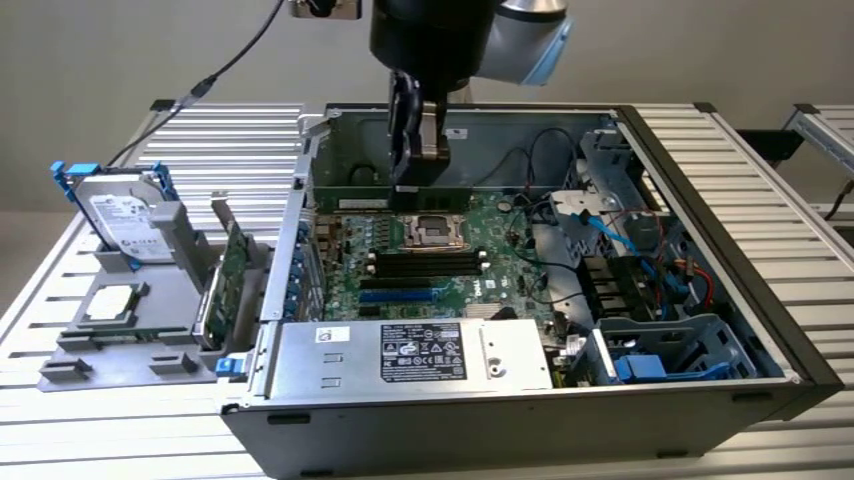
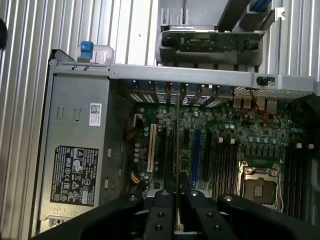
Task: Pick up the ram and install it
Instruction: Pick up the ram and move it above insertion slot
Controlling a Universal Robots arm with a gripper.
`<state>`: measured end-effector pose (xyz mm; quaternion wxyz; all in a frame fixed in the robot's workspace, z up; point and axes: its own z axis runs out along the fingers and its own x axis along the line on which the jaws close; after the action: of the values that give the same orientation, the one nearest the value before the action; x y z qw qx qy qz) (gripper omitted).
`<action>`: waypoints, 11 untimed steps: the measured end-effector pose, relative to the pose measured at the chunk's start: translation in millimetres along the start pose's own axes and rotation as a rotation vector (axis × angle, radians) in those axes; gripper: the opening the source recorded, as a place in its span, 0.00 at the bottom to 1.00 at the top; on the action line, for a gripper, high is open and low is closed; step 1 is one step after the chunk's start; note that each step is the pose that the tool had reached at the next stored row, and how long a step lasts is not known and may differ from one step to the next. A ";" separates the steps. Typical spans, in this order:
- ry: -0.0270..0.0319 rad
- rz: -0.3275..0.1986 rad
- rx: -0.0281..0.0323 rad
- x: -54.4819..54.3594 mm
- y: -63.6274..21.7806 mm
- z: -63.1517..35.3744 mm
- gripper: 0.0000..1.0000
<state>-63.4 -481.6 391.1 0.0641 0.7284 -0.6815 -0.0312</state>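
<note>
On slatted table (image 1: 240, 140), open PC case (image 1: 467, 435) lies on its side, mobo (image 1: 461, 292) exposed. Over mobo, nr CPU socket (image 1: 434, 232), gripper (image 1: 407, 183) is pinched narrow on the ram (image 1: 354, 200), stick held edge-on betw. fingers (image 2: 165, 200).

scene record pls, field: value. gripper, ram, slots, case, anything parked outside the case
gripper: gripper shut on the ram, above the open case
ram: clamped edge-on, hanging over the motherboard, apparently not seated in any slot
memory slots: dark memory slots beside the CPU socket, look empty
case: lying open, power supply at its near edge
outside case: hard drive with blue rails and expansion card standing in a grey holder, on the exterior view's left
</note>
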 end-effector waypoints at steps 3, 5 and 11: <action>-0.0027 0.000 0.0001 -9.5 -4.0 3.5 0.14; -0.0041 -0.001 0.0002 -15.4 -7.0 5.9 0.14; -0.0043 -0.001 0.0002 -31.0 -19.9 12.3 0.14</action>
<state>-47.5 -450.1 375.0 0.0625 0.7285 -0.6814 -0.0326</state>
